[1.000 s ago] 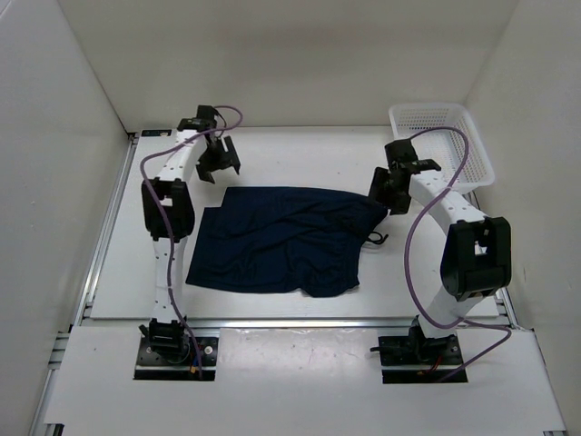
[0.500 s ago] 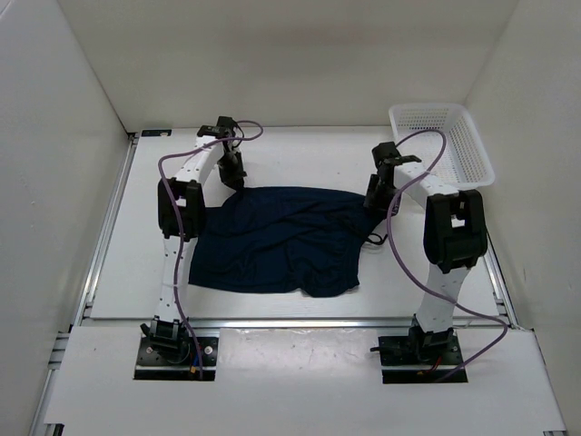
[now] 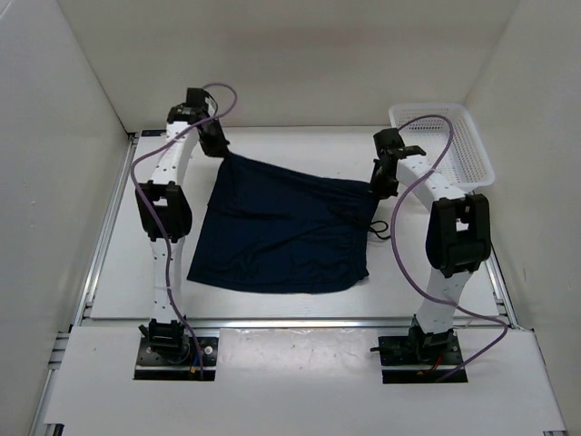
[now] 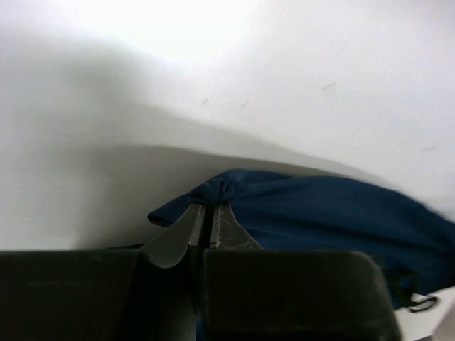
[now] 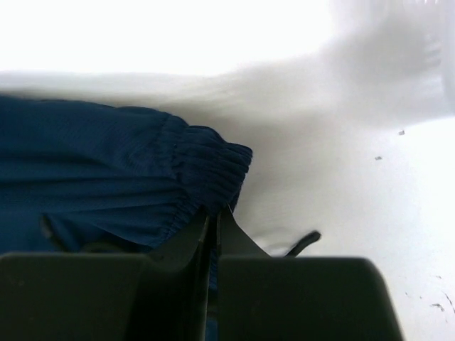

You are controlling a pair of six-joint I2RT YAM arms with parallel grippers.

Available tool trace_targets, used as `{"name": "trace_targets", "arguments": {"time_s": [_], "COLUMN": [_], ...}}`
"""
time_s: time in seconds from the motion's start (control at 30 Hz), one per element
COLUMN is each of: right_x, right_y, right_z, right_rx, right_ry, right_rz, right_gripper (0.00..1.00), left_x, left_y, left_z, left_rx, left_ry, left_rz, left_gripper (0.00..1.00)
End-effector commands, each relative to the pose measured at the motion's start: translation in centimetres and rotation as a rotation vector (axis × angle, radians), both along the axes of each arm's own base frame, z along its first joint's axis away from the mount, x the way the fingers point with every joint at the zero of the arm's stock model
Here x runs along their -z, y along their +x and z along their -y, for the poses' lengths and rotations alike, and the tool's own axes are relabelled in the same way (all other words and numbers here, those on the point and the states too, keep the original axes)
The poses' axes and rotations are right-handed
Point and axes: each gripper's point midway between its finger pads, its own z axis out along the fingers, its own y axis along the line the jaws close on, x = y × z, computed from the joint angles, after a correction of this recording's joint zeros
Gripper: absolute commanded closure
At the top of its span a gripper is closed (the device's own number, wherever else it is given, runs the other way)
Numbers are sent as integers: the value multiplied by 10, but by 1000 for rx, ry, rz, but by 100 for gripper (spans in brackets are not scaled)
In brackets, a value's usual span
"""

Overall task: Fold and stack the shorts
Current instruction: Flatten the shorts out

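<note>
The dark navy shorts (image 3: 281, 232) hang stretched between my two grippers, far edge lifted, near edge lying on the table. My left gripper (image 3: 221, 148) is shut on the far left corner; in the left wrist view the fingertips (image 4: 200, 208) pinch a bunched bit of the shorts (image 4: 334, 206). My right gripper (image 3: 381, 180) is shut on the ribbed waistband at the far right corner, the shorts (image 5: 106, 170) seen in the right wrist view with my gripper (image 5: 215, 211) closed on the hem. A thin dark drawstring (image 3: 378, 227) dangles below the right corner.
A white mesh basket (image 3: 442, 136) stands at the back right corner of the white table (image 3: 118, 263). White walls enclose the table on three sides. Purple cables loop from both arms.
Both grippers closed on the far corners of the shorts and lifted them up and apart, so the crumpled cloth is now pulled out flat and taut.
</note>
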Motion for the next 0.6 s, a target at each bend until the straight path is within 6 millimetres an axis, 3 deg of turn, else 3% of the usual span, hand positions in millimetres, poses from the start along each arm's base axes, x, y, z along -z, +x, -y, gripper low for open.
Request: {"name": "trace_targets", "arguments": {"time_s": [0.0, 0.1, 0.2, 0.23, 0.3, 0.33, 0.37, 0.4, 0.43, 0.5, 0.57], "right_x": [-52, -45, -41, -42, -43, -43, -46, -46, -54, -58, -73], "right_y": [22, 31, 42, 47, 54, 54, 57, 57, 57, 55, 52], "right_z": [-1, -5, -17, -18, -20, -20, -21, -21, -21, -20, -20], "right_rx": [-14, -20, -31, -31, -21, -21, -21, -21, -22, -22, -22], "right_ry": [9, 18, 45, 47, 55, 55, 57, 57, 62, 66, 75], "right_rz": [148, 137, 139, 149, 159, 159, 168, 168, 193, 211, 250], "right_gripper": [100, 100, 100, 100, 94, 66, 50, 38, 24, 18, 17], "left_x": [-129, -117, -91, -73, -67, -67, -73, -73, -80, -88, -109], "left_y": [27, 45, 69, 77, 86, 92, 95, 95, 94, 90, 81], "left_z": [-10, -6, 3, 2, 2, 3, 3, 5, 5, -1, -21], "left_rx": [-36, -38, -70, -89, -110, -120, -119, -113, -112, -110, -132], "left_ry": [-90, -109, -146, -143, -152, -164, -167, -174, -175, -140, -91], "left_rz": [329, 343, 343, 326, 341, 355, 377, 376, 387, 400, 427], "left_gripper": [90, 90, 90, 90, 87, 70, 46, 10, 0, 0, 0]}}
